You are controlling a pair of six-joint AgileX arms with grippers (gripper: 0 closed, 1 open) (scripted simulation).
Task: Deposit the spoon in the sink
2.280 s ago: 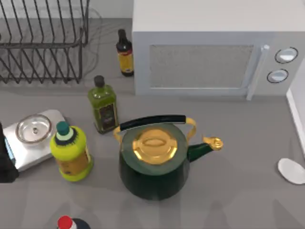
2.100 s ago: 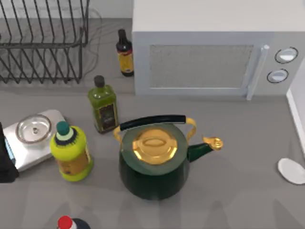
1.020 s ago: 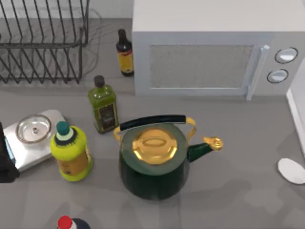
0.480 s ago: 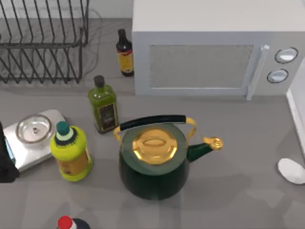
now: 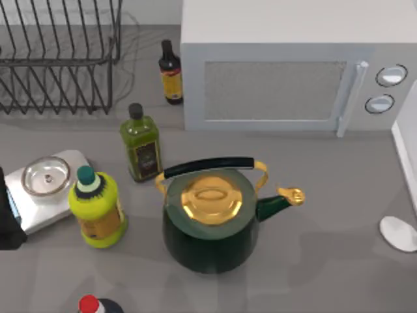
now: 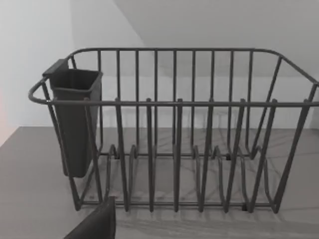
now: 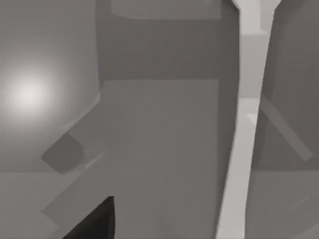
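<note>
The spoon [image 5: 399, 233] lies on the grey counter at the far right of the top view. Only its pale oval bowl shows, cut by the picture's edge. Just behind it stands a white edge [image 5: 405, 153]; whether that is the sink I cannot tell. A dark part of my left gripper [image 6: 97, 224] shows in the left wrist view, facing the wire dish rack [image 6: 174, 149]. In the right wrist view a dark part of my right gripper [image 7: 92, 221] hangs over grey panels and a pale strip [image 7: 239, 164].
A dark green kettle [image 5: 212, 225] with a gold lid stands mid-counter, left of the spoon. Behind it are a white microwave [image 5: 287, 72], an olive oil bottle [image 5: 141, 145] and a dark bottle [image 5: 171, 73]. A yellow bottle [image 5: 96, 207], a scale with a metal dish [image 5: 45, 176] and a dish rack [image 5: 58, 59] are at left.
Shadows on the counter around the kettle and the spoon have shifted. The spoon, the kettle and the bottles stay where they were.
</note>
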